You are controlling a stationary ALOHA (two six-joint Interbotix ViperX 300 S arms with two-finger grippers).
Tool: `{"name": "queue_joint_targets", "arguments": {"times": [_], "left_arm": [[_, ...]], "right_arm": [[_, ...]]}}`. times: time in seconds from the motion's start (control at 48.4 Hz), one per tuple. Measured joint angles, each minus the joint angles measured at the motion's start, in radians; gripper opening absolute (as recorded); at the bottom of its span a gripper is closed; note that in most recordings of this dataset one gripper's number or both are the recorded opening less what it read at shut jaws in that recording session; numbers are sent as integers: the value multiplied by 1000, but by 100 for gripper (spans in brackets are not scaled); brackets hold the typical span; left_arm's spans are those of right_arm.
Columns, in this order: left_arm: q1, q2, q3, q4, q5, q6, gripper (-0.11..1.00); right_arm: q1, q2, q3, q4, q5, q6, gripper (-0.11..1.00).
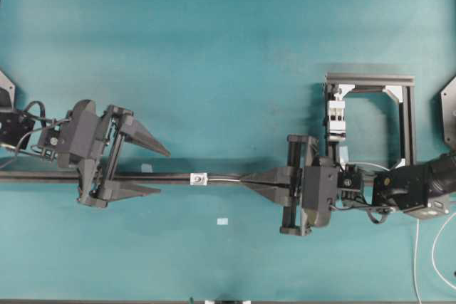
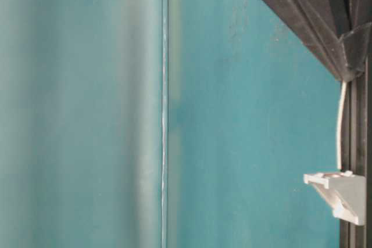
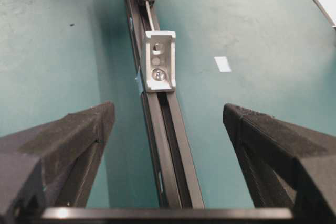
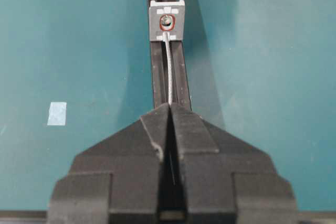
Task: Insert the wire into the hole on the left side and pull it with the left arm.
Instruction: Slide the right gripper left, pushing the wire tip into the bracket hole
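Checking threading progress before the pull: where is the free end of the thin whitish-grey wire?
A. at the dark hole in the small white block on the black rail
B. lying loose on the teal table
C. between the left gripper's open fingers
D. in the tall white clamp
A: in the right wrist view the thin whitish-grey wire runs straight from the shut right gripper to the dark hole in the small white block on the black rail.

The surface (image 1: 214,48) is a plain teal green, lighter in a soft band towards the far side. A black rail (image 1: 171,178) crosses it, carrying a small white block (image 4: 167,20) whose hole (image 4: 166,23) is dark with a thin reddish ring around it. The wire (image 4: 170,72) is pale whitish-grey. Both end effectors, left (image 1: 153,170) and right (image 1: 249,180), are matt black. A tiny pale tape rectangle (image 1: 222,221) lies on the teal, and a frame (image 1: 402,119) is dark grey with white fittings
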Motion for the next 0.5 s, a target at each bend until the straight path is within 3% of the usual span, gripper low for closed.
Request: {"name": "queue_joint_targets", "arguments": {"times": [0.495], "left_arm": [[0, -2, 0, 2, 0, 2, 66]], "right_arm": [[-6, 5, -6, -6, -6, 0, -2]]}}
